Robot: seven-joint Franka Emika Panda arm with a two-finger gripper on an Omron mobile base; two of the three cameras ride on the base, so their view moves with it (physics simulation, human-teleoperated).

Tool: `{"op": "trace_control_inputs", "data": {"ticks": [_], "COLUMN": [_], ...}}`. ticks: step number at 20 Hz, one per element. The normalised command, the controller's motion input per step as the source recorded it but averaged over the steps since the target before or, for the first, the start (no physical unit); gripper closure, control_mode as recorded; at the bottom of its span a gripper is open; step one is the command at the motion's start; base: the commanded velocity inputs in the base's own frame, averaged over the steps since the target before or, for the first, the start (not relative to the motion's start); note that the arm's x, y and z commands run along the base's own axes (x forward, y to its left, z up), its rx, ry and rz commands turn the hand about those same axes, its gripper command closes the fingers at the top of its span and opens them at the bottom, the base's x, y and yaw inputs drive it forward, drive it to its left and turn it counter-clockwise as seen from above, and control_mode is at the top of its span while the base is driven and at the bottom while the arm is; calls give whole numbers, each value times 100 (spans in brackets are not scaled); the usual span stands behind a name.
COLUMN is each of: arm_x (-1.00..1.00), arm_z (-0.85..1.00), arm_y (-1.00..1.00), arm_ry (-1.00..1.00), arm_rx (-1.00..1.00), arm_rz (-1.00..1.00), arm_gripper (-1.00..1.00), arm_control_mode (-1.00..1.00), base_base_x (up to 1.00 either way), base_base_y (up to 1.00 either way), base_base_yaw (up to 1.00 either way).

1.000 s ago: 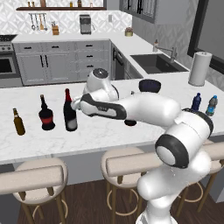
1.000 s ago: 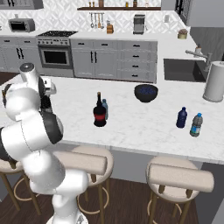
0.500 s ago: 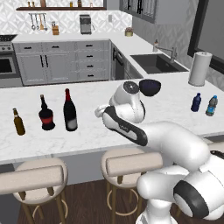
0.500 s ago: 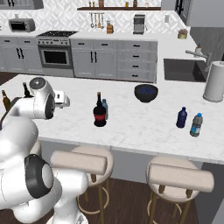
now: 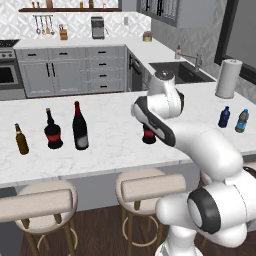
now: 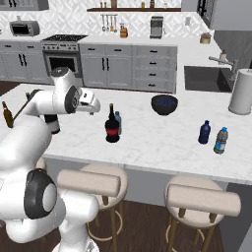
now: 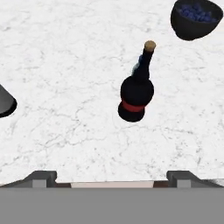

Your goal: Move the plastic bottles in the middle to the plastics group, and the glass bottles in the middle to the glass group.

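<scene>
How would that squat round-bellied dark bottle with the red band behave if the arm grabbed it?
The squat round-bellied dark bottle looks like rigid glass, probably heavy and breakable. Its wide base suggests it stands steadily; its smooth, thin neck might slip in the open gripper.

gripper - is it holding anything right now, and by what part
Nothing is held. The gripper hovers with jaws wide open above the squat dark bottle with red band, which stands untouched on the counter.

Glossy white rounded arm (image 5: 200,145), dark grey joint rings; pincer (image 7: 111,177) tips small, dark grey.
</scene>
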Motion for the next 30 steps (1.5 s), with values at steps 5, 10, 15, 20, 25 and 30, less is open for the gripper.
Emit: {"op": "trace_control_inputs", "data": {"ticks": [5,10,15,20,25,30], "arm_x": [-10,7,41,47,40,22], "arm_z": [-20,-29,-7,-36,-32,-10], "arm_y": [-71,-12,0,-13,-24,-2], "arm_ry": [9,-8,-4,0,0,0], "arm_rx": [-2,2,1,0,1,8], "arm_rz": [-11,0,0,0,2,7], "arm_gripper": [-100,-100,-100,-100,-100,-100], "arm_control_mode": [-100,-100,-100,-100,-100,-100], "base_base_x": [0,0,0,0,0,0], "base_base_y": [0,0,0,0,0,0], "base_base_yaw": [0,0,0,0,0,0]}}
